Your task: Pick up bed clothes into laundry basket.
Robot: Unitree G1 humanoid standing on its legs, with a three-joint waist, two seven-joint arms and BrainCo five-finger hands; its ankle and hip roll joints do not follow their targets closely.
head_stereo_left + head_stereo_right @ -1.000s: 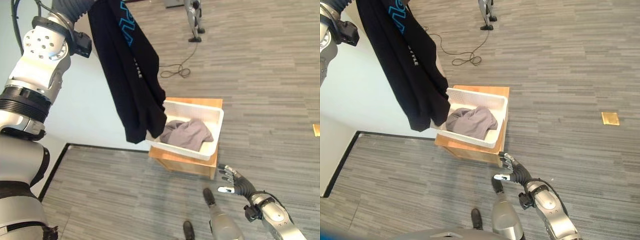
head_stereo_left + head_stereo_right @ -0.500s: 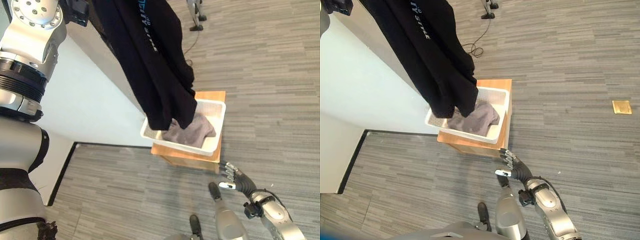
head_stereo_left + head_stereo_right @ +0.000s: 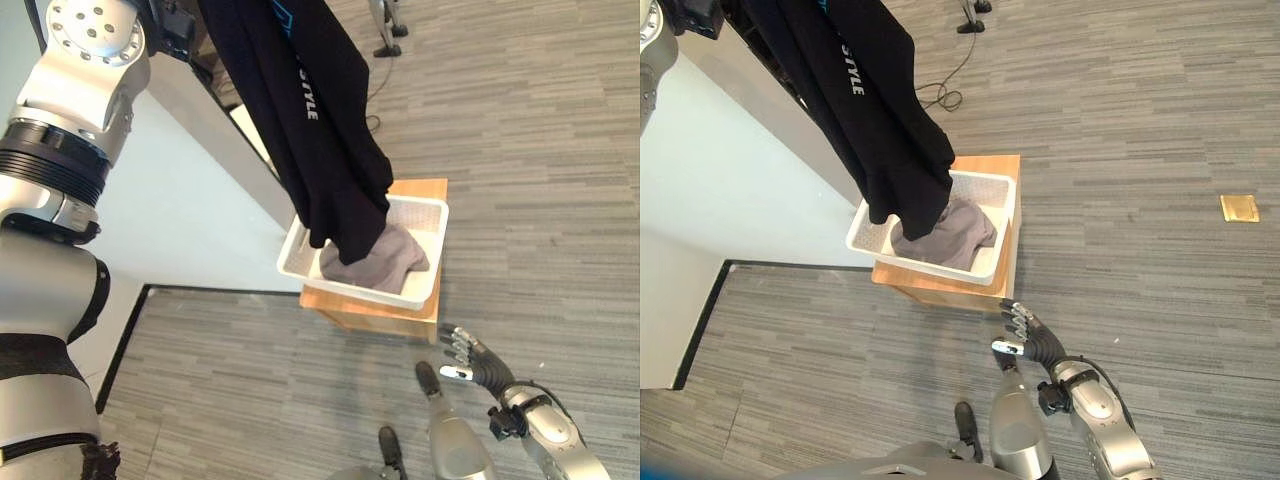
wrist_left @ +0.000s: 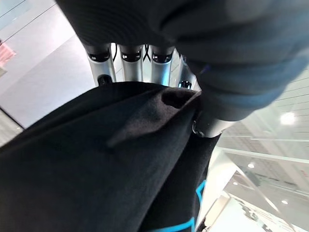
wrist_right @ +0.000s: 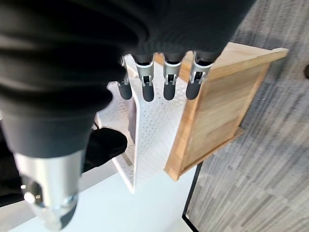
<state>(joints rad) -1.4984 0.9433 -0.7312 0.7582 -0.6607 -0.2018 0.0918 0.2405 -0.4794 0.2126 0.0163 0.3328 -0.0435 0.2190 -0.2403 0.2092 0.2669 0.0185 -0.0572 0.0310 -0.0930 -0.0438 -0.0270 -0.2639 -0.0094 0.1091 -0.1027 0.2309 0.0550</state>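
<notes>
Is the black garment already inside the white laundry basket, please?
Not yet: the black garment hangs from the left hand, its hem above the basket.

Silver-grey arms, dark ribbed wrist covers, silver fingers with dark tips, screw-dotted round wrist joint

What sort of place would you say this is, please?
Probably an office or lab: grey carpet tiles, a white laundry basket on a wooden box, and a white wall.
</notes>
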